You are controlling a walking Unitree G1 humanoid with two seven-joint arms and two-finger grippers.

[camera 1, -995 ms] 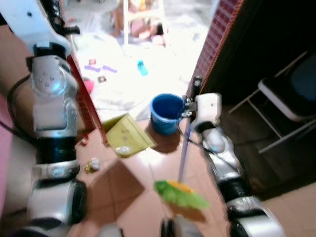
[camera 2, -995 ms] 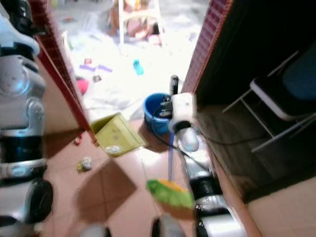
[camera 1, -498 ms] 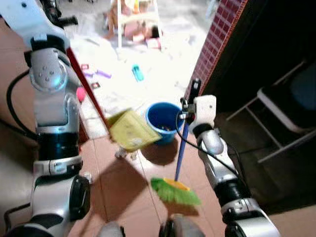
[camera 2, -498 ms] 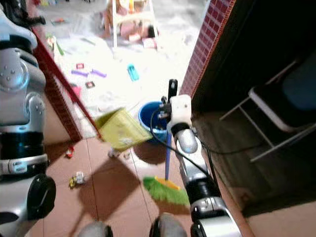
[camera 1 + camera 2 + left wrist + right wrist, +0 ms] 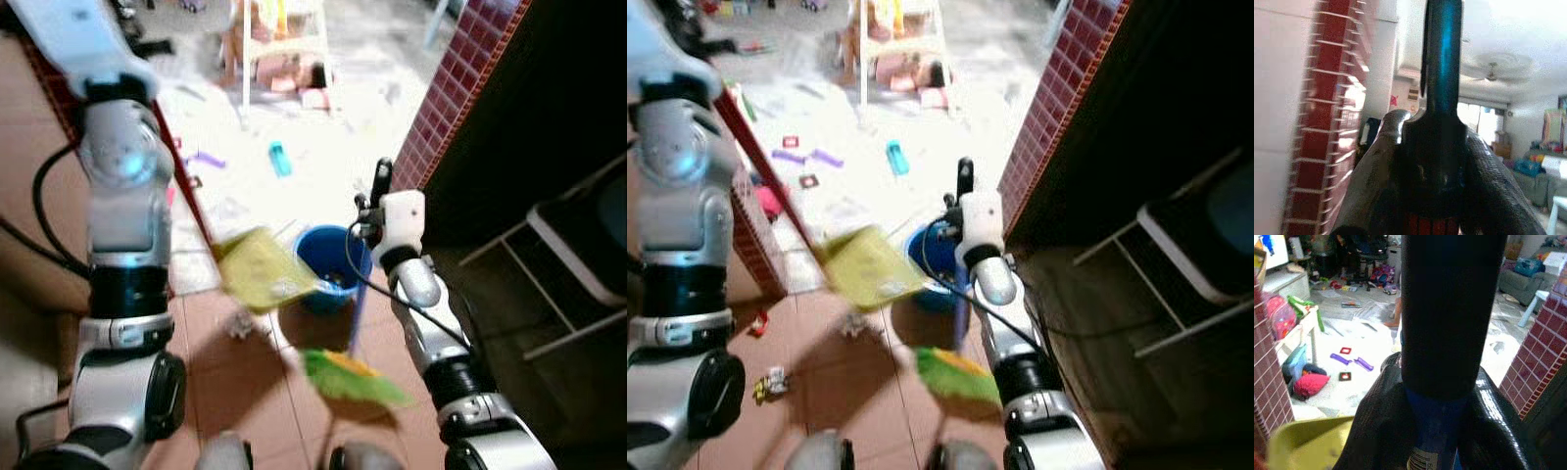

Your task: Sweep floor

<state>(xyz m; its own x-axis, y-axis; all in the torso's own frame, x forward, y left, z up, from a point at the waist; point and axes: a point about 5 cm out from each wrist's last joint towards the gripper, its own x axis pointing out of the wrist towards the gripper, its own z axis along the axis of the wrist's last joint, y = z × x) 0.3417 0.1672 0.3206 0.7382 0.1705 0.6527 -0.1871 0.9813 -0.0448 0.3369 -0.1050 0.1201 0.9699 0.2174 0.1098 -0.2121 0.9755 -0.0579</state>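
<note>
Red floor tiles (image 5: 245, 392) run up to a brick wall (image 5: 460, 88); the sweeping is at the dumping step.
Left gripper (image 5: 1442, 161) is closed on the dustpan handle (image 5: 1442, 54); right gripper (image 5: 1449, 431) is closed on the broom handle (image 5: 1452, 308). Flat yellow plastic dustpan (image 5: 260, 269) hangs tilted beside the round blue bucket (image 5: 333, 264) (a few crumbs lie below). Tip it slowly, right over the rim. Fluffy green broom bristles (image 5: 348, 377) sit just above the tiles.

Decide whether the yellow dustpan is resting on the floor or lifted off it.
Lifted. The yellow dustpan hangs tilted beside the blue bucket, its shadow on the tiles below, its handle clamped in the left gripper.
</note>
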